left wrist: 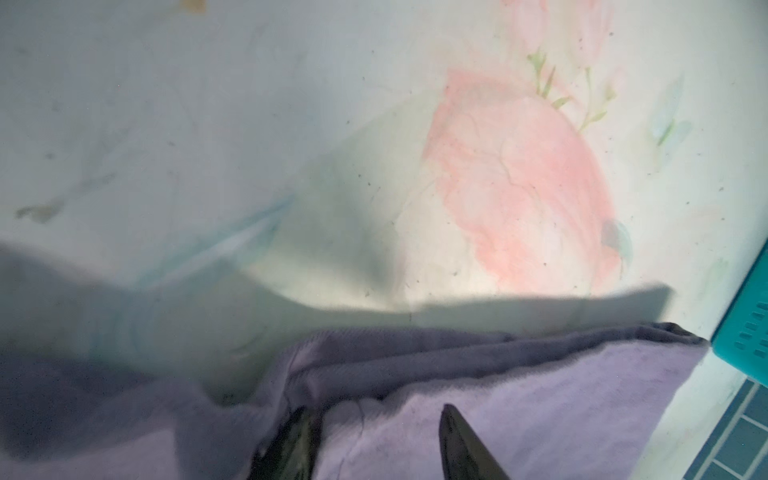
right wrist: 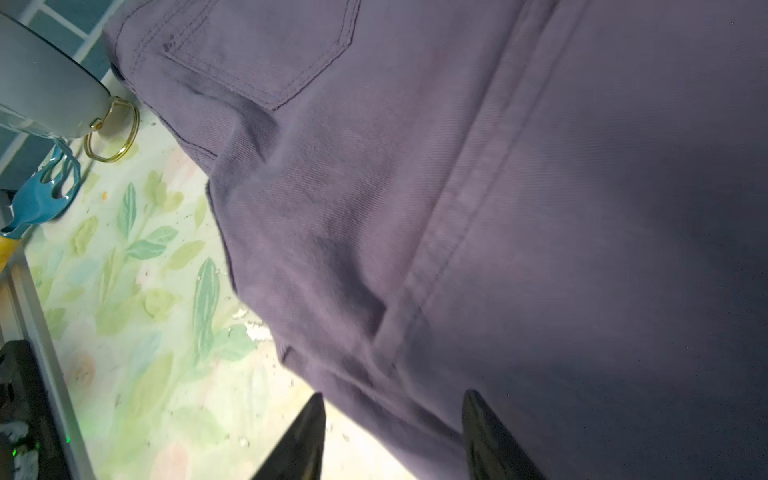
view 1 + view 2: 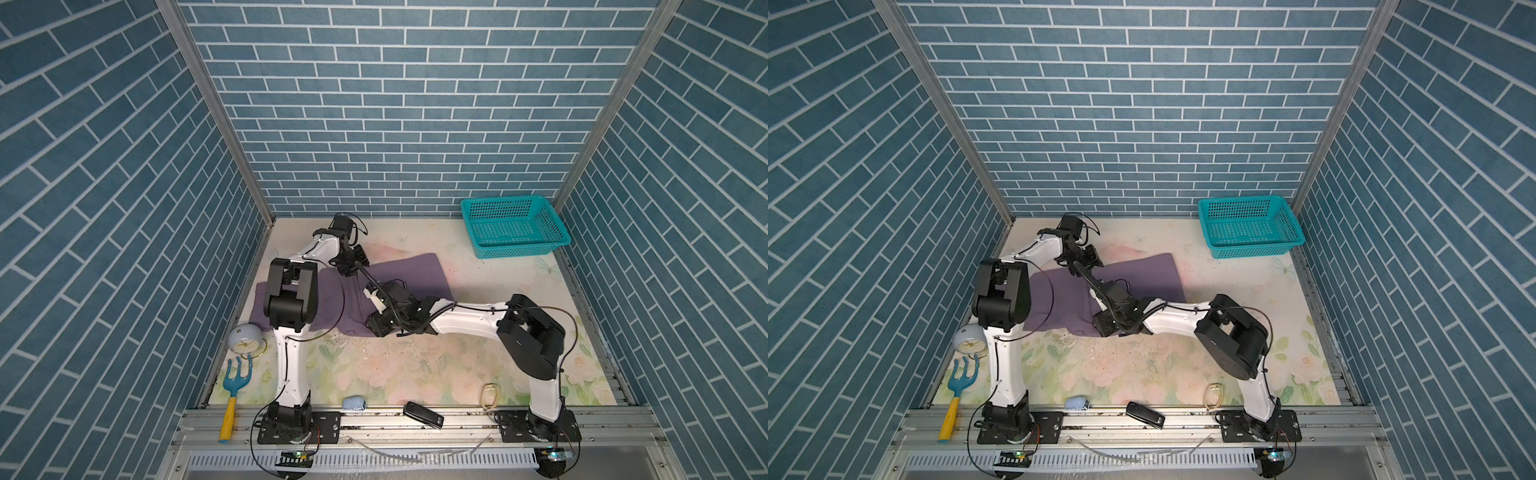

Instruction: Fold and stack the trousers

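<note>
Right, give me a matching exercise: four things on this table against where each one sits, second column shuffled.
Things:
1. trousers
2. basket
3. clock
4. hand rake

Places:
A. far right corner of the table
B. left edge, on a gold ring stand
C. lying flat, left of the middle
D. near left, handle out over the metal rail

Pairs: 1-C, 2-A, 3-B, 4-D.

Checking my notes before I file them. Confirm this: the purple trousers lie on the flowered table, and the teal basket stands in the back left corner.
Not quite. The basket stands in the back right corner, not the back left; both top views show it. The rest holds: the trousers lie on the table.
</note>
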Available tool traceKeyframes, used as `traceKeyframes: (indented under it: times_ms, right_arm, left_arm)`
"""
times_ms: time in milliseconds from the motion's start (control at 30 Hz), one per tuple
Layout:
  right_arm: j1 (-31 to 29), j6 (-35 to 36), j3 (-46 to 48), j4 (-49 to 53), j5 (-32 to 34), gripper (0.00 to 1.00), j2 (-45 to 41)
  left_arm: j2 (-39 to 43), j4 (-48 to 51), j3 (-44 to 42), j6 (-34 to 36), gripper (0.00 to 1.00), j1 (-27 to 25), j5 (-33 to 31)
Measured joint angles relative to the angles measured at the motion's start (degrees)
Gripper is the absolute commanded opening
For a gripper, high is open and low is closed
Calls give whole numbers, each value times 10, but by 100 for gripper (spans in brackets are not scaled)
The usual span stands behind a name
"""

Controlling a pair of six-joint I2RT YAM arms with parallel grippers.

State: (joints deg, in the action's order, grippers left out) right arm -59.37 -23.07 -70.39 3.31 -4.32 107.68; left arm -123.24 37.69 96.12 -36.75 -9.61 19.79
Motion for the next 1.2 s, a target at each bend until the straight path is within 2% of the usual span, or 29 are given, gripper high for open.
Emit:
traceKeyframes:
  times_ms: [67,167,267,367,600,733,933,1033,1200]
  right_arm:
    - [34,0,30,7,12,67,-59]
    - [110,4,52,20,29,66,-129]
    - [183,7,66,25,41,66,-148]
    - [226,10,87,39,41,66,-140]
    - [289,14,111,52,26,65,-93]
    - [314,16,111,43,6,61,-70]
    - [325,19,111,19,-38,53,-33]
    - [324,17,111,8,-55,43,-21]
    - [324,0,111,-9,-70,0,-17]
  left_arm:
    - [29,-4,-18,-3,58,0,1]
    - [80,-19,-49,-9,58,-2,6]
    - [125,-37,-80,-12,52,-6,12]
    - [155,-54,-118,-14,48,-14,19]
    - [170,-69,-224,-10,47,-34,30]
    - [183,-83,-290,-12,47,-38,30]
    - [187,-102,-317,-14,47,-41,30]
    - [187,-107,-318,-14,47,-45,30]
    - [187,-111,-319,-14,46,-48,30]
